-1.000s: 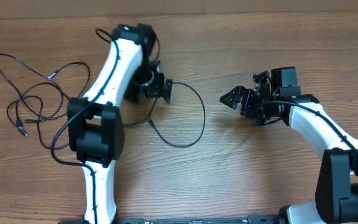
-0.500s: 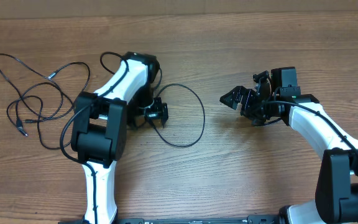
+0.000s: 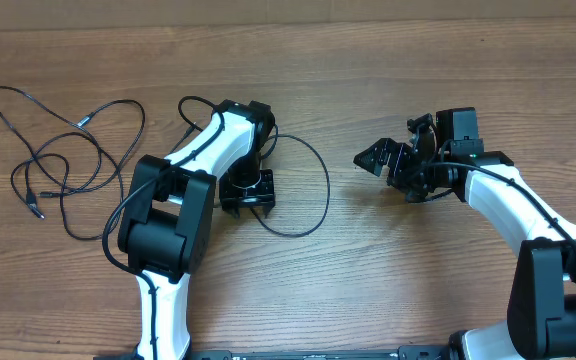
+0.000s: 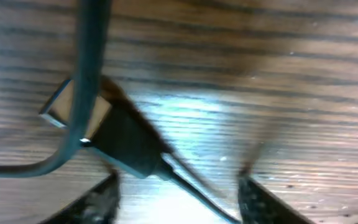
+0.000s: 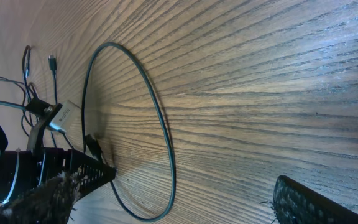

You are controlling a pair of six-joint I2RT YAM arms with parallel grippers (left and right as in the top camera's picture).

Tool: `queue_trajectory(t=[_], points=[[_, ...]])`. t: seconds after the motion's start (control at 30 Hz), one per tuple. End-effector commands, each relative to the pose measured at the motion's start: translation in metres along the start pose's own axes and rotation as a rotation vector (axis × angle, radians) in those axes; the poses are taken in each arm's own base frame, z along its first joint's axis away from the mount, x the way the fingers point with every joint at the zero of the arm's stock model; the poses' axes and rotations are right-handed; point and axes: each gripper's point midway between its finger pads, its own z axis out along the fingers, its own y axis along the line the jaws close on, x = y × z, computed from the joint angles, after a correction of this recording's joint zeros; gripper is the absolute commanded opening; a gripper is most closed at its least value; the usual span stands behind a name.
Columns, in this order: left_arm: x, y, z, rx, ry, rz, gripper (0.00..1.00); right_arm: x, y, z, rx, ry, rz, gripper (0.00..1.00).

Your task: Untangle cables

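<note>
Overhead, 2 groups of thin black cables [image 3: 65, 150] were seen on the wooden table [image 3: 418, 270]. A loose bunch [image 3: 38, 160] of crossing loops was spread at the far left, well apart from both grippers. A single wide loop [image 3: 318, 185] was laid near the middle of the table, just beside the left gripper [image 3: 247, 205], which was pointed down at the table over the near end of that loop.

In the left wrist view, the left gripper [image 4: 179, 185] was held low over the wood with its 2 fingers [image 4: 101, 202] apart. A black plug end [image 4: 126, 146] with a metal tip [image 4: 64, 107] was lying just ahead of them, and its thin cord [image 4: 194, 191] was run back between the fingers without being pinched by either. A second cord [image 4: 91, 56] was crossed over the metal tip.

The right gripper [image 3: 388, 158] was held to the right of the wide loop, apart from it, above bare wood. In the right wrist view its fingers [image 5: 319, 202] were spread wide with nothing between them, and the wide loop [image 5: 157, 118] was seen lying flat on the table ahead.
</note>
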Motion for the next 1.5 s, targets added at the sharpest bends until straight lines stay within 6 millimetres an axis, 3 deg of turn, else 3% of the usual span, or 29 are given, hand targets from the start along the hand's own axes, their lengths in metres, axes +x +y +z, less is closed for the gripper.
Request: queue_trajectory(t=[0.0, 0.1, 0.23, 0.33, 0.43, 0.6, 0.77, 0.9, 1.03, 1.17, 1.2, 1.23, 1.37, 1.47], points=[[0.002, 0.003, 0.022, -0.029, 0.057, 0.048, 0.77, 0.000, 0.003, -0.003, -0.002, -0.013, -0.022, 1.00], [0.001, 0.001, 0.002, -0.034, 0.049, 0.100, 0.81, 0.000, 0.004, -0.003, -0.002, -0.014, -0.022, 1.00], [-0.015, -0.001, -0.035, -0.050, -0.064, 0.124, 0.89, 0.000, 0.003, -0.003, -0.002, -0.013, -0.022, 1.00], [-0.028, 0.007, -0.062, -0.115, -0.156, 0.128, 0.93, 0.000, 0.003, -0.003, -0.002, -0.013, -0.021, 1.00], [-0.036, 0.017, -0.073, -0.188, -0.203, 0.128, 0.93, 0.000, 0.003, -0.003, -0.002, -0.013, -0.021, 1.00], [-0.033, 0.024, -0.061, -0.216, -0.176, 0.126, 0.80, 0.000, 0.003, -0.003, -0.002, -0.013, -0.022, 1.00], [-0.025, 0.026, -0.034, -0.207, -0.134, 0.118, 0.77, 0.000, 0.003, -0.003, -0.002, -0.013, -0.022, 1.00], [-0.021, 0.021, -0.012, -0.157, -0.108, 0.119, 0.65, 0.000, 0.004, -0.003, -0.002, -0.014, -0.022, 1.00], [-0.020, 0.017, 0.000, -0.126, -0.103, 0.119, 0.23, 0.000, 0.004, -0.003, -0.002, -0.014, -0.022, 1.00], [-0.019, 0.016, 0.001, -0.116, -0.102, 0.120, 0.18, 0.000, 0.004, -0.003, -0.002, -0.014, -0.022, 1.00], [-0.020, 0.015, 0.001, -0.114, -0.105, 0.120, 0.15, 0.000, 0.003, -0.003, -0.002, -0.013, -0.022, 1.00], [-0.020, 0.015, 0.001, -0.113, -0.106, 0.121, 0.05, 0.000, 0.003, -0.003, -0.002, -0.013, -0.022, 1.00], [-0.025, 0.012, -0.003, -0.100, -0.124, 0.123, 0.04, 0.000, 0.003, -0.003, -0.002, -0.013, -0.022, 1.00], [-0.032, 0.006, -0.020, -0.073, -0.160, 0.120, 0.04, 0.000, 0.003, -0.003, -0.002, -0.013, -0.022, 1.00]])
